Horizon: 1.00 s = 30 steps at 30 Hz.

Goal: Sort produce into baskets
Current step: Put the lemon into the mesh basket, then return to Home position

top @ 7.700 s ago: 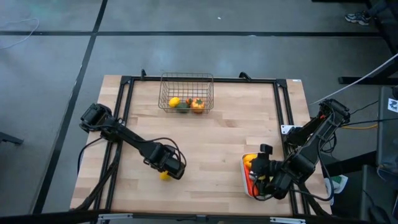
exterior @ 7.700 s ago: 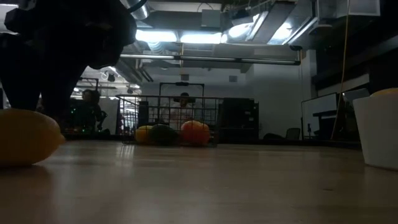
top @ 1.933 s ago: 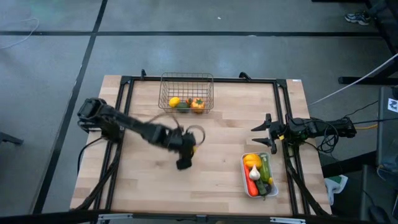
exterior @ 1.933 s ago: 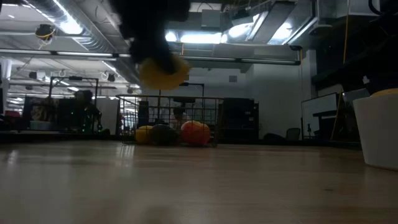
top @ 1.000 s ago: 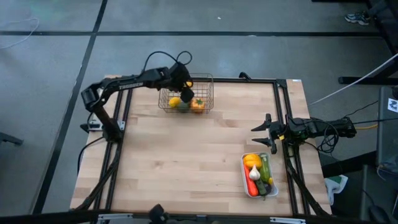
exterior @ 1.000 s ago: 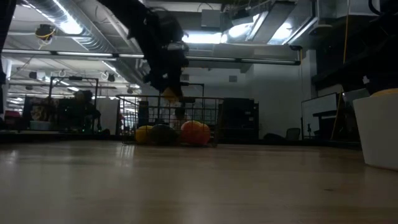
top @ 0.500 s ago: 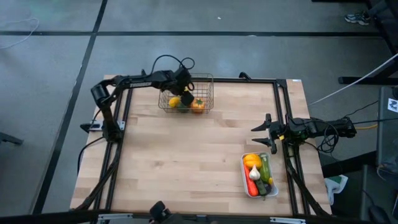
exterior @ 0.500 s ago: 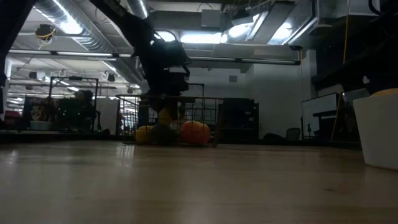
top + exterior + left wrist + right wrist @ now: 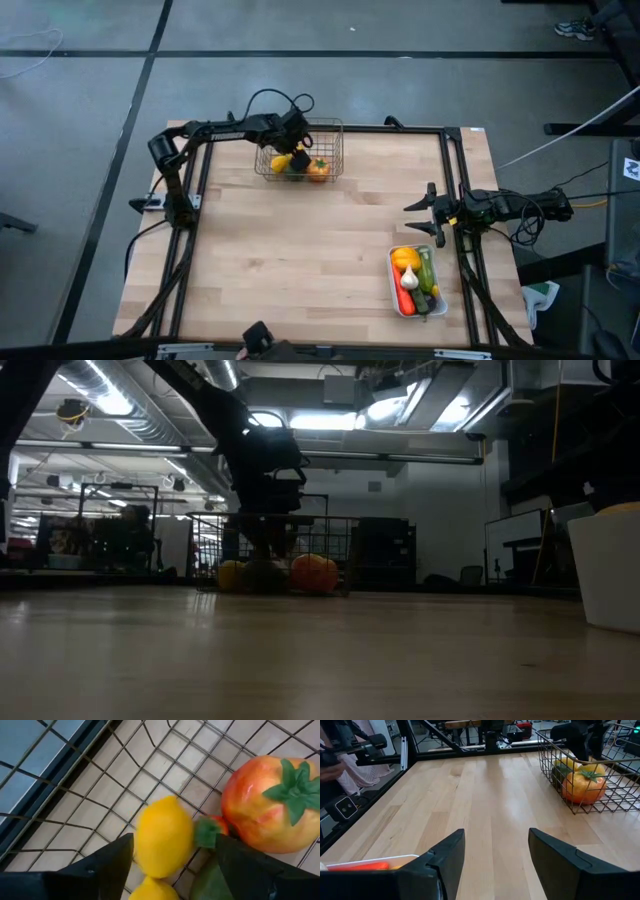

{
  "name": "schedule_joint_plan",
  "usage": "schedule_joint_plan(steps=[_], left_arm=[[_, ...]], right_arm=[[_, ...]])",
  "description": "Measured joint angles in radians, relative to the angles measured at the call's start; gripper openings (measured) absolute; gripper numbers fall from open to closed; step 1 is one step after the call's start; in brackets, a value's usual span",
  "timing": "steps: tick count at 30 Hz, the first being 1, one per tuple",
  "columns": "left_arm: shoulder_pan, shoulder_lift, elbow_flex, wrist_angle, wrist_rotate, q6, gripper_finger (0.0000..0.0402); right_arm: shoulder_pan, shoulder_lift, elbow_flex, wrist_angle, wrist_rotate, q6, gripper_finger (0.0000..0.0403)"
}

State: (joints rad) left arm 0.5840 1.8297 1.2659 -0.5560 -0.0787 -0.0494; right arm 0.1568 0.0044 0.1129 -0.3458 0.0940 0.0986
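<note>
The wire mesh basket (image 9: 264, 140) stands at the table's far edge and holds two lemons, an orange tomato (image 9: 267, 805) and something green. My left gripper (image 9: 172, 840) reaches down into it, open, a finger on each side of one lemon (image 9: 162, 837) that it is just letting go; the second lemon (image 9: 152, 892) lies next to it. The white tray (image 9: 393, 285) at the near right holds several vegetables. My right gripper (image 9: 495, 865) waits open at the table's right edge, nothing between its fingers.
A black frame rail (image 9: 205, 170) runs round the table. Bare wood (image 9: 320, 250) lies between basket and tray. A person (image 9: 335, 760) shows beyond the table in the right wrist view.
My left gripper has gone down from above the basket into it, carrying a lemon at its fingertips. That lemon is only now being let go over the other produce.
</note>
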Motion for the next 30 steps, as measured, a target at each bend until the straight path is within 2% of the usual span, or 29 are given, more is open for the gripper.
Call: schedule_joint_plan(steps=[5,11,19,24,30], left_arm=[[0.015,0.000,0.000,0.000,0.035,-0.002,0.0296],[0.014,-0.027,0.013,0.014,0.066,0.037,0.0301],[-0.007,-0.198,0.038,0.021,0.125,0.134,0.0297],[-0.040,-0.356,0.032,0.027,0.198,0.133,0.0250],[-0.138,-0.540,-0.068,0.067,0.208,0.137,0.0148]], right_arm=[[0.000,0.000,0.000,0.000,0.000,0.000,0.0218],[0.000,0.000,0.000,0.000,0.000,0.000,0.0218],[0.000,0.000,0.000,0.000,0.000,0.000,0.0218],[0.000,0.000,0.000,0.000,0.000,0.000,0.0218],[0.000,0.000,0.000,0.000,0.000,0.000,0.0218]])
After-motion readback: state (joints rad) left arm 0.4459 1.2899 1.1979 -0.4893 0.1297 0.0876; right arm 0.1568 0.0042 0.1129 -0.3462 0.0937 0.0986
